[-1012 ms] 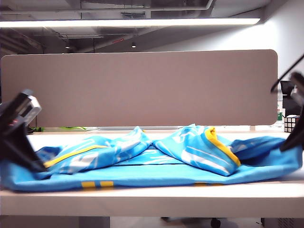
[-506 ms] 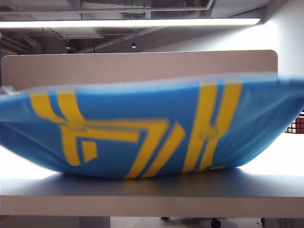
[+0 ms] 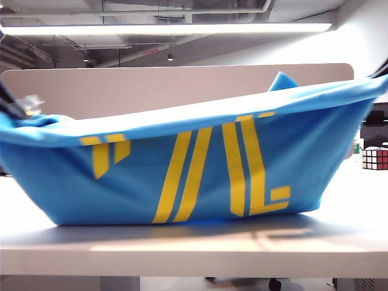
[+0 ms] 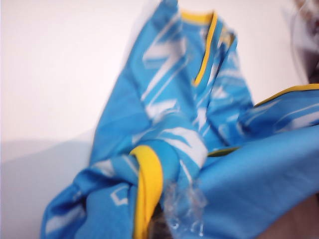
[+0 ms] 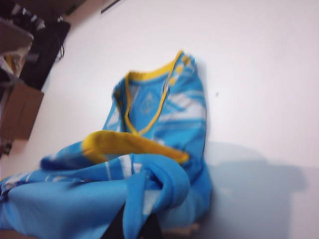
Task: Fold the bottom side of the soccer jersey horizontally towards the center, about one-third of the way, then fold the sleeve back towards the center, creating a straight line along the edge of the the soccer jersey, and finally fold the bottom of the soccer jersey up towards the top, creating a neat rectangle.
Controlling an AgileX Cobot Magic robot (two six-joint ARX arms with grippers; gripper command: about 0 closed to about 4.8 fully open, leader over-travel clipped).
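Containers: none in view; the only hollow is the sag of the soccer jersey itself, hanging like a hammock between the two grippers.
Soccer jersey: lifted off the table along its upper edge, stretched from the left gripper to the right gripper; the plain blue reverse with yellow stripes faces the exterior camera, and its lowest fold rests on the table.
Jersey, far part: below the grippers the patterned side lies bunched on the table, with white streaks and the yellow-trimmed collar visible.
Table: white table, the cloth's shadow falling on it under the raised part.
Room: grey partition board behind the jersey, a long ceiling lamp above, a puzzle cube on the table beyond the right gripper.
Left gripper: at the raised left end of the cloth; its clear fingertips are pressed together on the blue fabric beside a yellow band.
Right gripper: at the higher right end of the cloth, mostly out of the exterior view; its dark tips are pinched on a fold of the blue fabric.
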